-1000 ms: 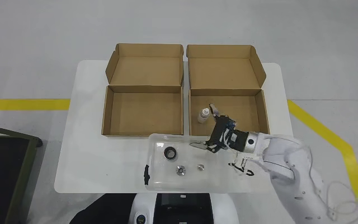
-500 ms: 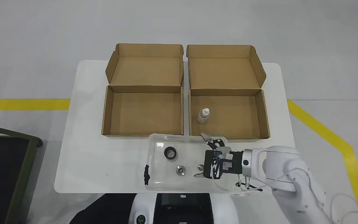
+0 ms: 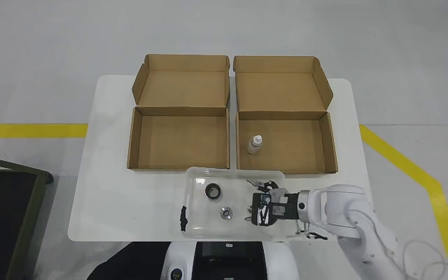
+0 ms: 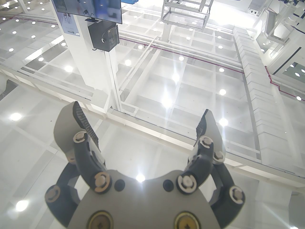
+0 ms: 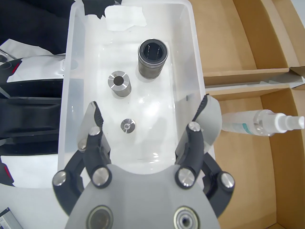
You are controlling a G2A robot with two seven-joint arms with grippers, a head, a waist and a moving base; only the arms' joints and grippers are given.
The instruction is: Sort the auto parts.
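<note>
Steel stud [image 5: 128,125], bushing [image 5: 119,83] and linear bearing [image 5: 152,58] remain in the clear bin [image 5: 68,77] at the near edge of the table [image 3: 105,196]. Right gripper [image 5: 150,107], jaws wide, has swung back from the right cardboard box [image 3: 301,150], where the spray bottle [image 3: 255,144] lies, to hover over the stud: likely the next pick. Left gripper [image 4: 140,117] gapes wide too.

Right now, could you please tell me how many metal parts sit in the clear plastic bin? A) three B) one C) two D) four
A: the clear plastic bin holds three parts, a dark cylindrical bearing, a silver bushing and a small silver disc, all standing apart from one another.
</note>
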